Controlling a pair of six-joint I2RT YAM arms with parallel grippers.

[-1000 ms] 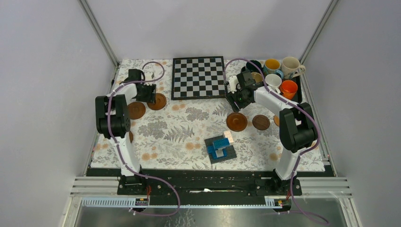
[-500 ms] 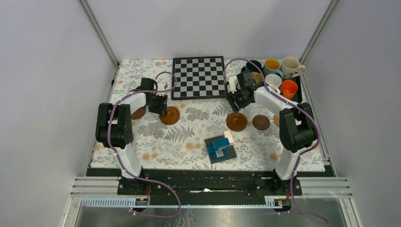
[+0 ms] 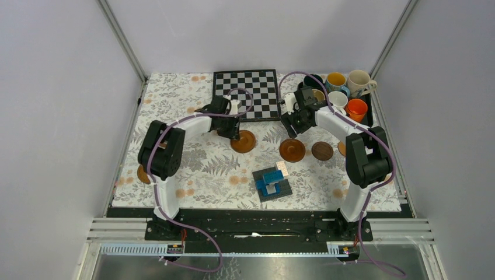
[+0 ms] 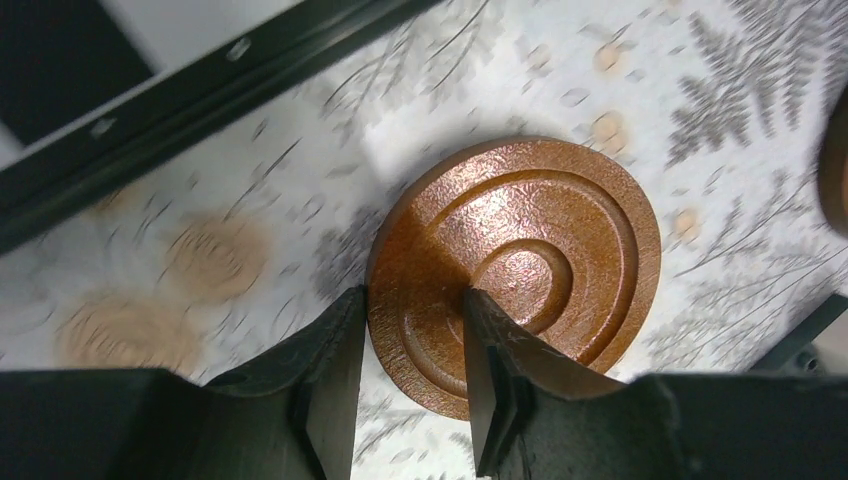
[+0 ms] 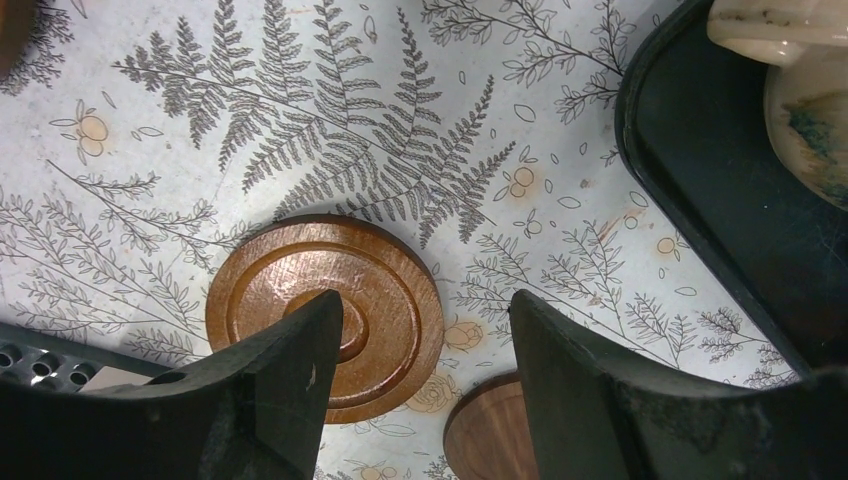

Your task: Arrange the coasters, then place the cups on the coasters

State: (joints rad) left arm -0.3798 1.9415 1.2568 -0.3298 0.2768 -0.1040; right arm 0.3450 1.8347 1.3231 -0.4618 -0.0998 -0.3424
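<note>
Grey-walled cell, floral-cloth counter (image 3: 198, 175): coasters partly laid out, cups not started.

A ringed coaster (image 4: 540, 250) is pinched by its rim in the left end effector (image 4: 412, 305), which is closed tight on it near the middle of the overhead view; whether it's touching the cloth can't be told. The right end effector (image 5: 425, 300) is held partly open with nothing in it, above a second ringed coaster (image 5: 325, 315). A darker disc (image 3: 321, 150) is seen right of that, another is cut off by the right arm, and one peeks out behind the left arm. A sixth shows in part through the gap in that arm. The cups (image 3: 338, 93) are all parked in the black tray (image 5: 700, 220) at upper right, so that half is judged left to do.
</note>
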